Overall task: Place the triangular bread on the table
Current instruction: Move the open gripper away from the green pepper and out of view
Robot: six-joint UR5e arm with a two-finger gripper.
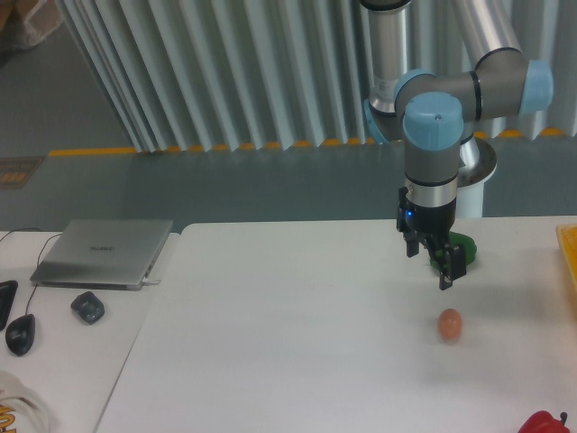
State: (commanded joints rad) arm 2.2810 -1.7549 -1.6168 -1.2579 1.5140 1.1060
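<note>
Bread not in sight. Gripper [445, 273] hangs above table [288, 343], egg [451, 324] just below; finger gap unreadable, nothing visibly held.

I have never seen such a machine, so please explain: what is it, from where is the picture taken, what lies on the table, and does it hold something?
This is a robot arm of grey tubes with blue joints. One fixed camera looks down at it from the front. At its end is a gripper with two black jaws; I cannot tell if they are open, and I see nothing in them. On the white table lie a small brown egg, a green object behind the gripper, a red object and a yellow edge at the right. The desk beside it holds a laptop and two mice. No bread is visible.
</note>
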